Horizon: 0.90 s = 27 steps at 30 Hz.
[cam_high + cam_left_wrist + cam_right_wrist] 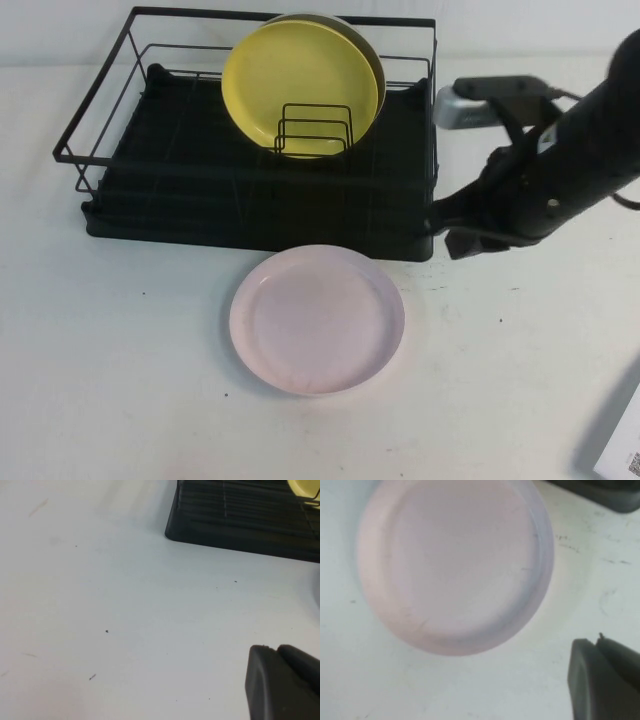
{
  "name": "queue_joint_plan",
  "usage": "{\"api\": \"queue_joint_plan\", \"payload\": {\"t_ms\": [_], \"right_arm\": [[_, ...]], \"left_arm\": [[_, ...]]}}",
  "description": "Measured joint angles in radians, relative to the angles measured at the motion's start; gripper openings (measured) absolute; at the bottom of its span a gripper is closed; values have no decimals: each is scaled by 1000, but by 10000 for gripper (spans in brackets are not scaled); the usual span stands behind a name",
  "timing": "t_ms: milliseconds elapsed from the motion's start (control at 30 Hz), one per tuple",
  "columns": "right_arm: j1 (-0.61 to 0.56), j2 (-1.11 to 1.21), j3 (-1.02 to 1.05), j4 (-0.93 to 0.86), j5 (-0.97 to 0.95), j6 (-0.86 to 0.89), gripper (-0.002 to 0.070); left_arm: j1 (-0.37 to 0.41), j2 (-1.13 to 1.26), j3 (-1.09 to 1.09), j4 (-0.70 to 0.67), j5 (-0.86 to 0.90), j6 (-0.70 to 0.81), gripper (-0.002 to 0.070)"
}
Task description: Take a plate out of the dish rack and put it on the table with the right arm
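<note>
White table (120, 380): one plate (318, 318), two claws (462, 243) (282, 682).

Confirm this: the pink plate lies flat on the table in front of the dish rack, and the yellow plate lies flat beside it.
One part is wrong. The high view shows the yellow plate standing upright in the dish rack, not flat on the table. The pink plate does lie flat in front of the rack.

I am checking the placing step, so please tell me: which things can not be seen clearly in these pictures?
- Right gripper: right wrist view, cut off by the edge.
- Left gripper: left wrist view, cut off by the edge.
- Grey plate: high view, mostly hidden behind the yellow plate in the dish rack.
- Pink plate: right wrist view, top cut off.
</note>
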Motion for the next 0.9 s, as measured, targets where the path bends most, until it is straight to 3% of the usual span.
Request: {"api": "queue_joint_plan", "payload": {"t_ms": [367, 667, 900], "right_arm": [[0, -444, 190, 19, 78, -2, -17], [0, -522, 208, -55, 224, -2, -18], [-52, -583, 429, -90, 13, -4, -18]], "left_arm": [[0, 0, 0, 0, 0, 0, -4], [0, 0, 0, 0, 0, 0, -4], [0, 0, 0, 0, 0, 0, -4]]}}
